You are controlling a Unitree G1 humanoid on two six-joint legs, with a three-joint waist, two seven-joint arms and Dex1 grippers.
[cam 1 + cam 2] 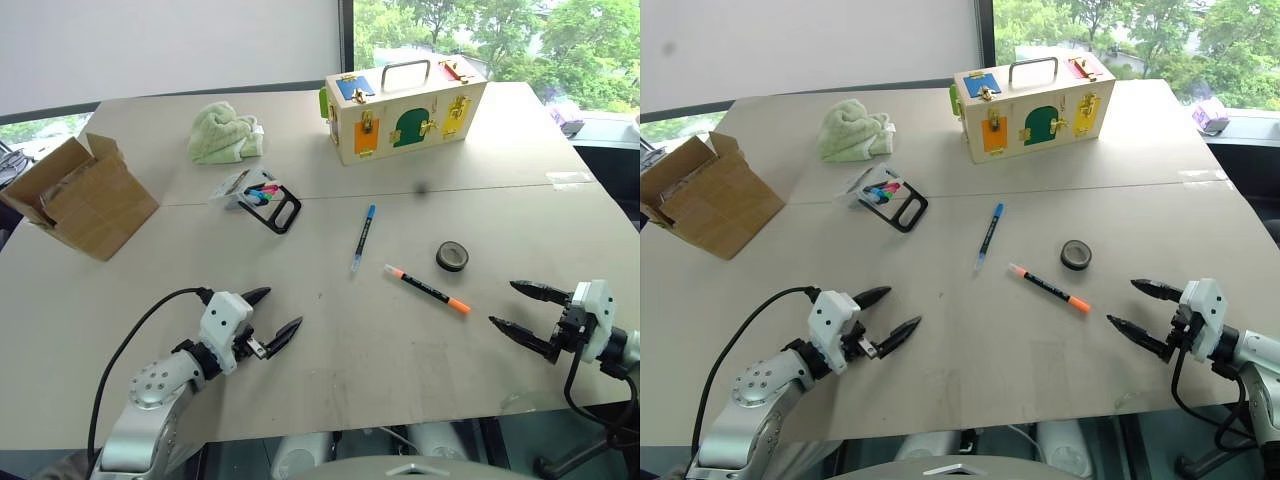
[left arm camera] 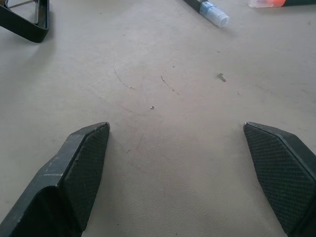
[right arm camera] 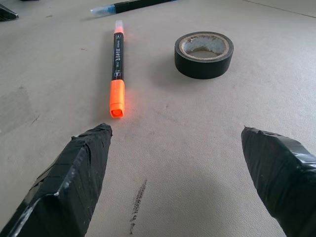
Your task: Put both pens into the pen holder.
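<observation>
right wrist view: matte table (image 3: 207, 148), slim orange-tipped pen (image 3: 117, 69), both end effectors spread apart

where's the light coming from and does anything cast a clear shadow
Left eye view: daylight enters through the window behind the wooden box, so the table is evenly lit. Right wrist view: the tape roll and orange-tipped pen throw only soft, faint shadows.

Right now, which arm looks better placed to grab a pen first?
Probably the right. Its open fingers point at the orange-tipped pen, which lies just ahead of them. The left gripper, also open, has bare table in front, with the blue pen farther off.
</observation>
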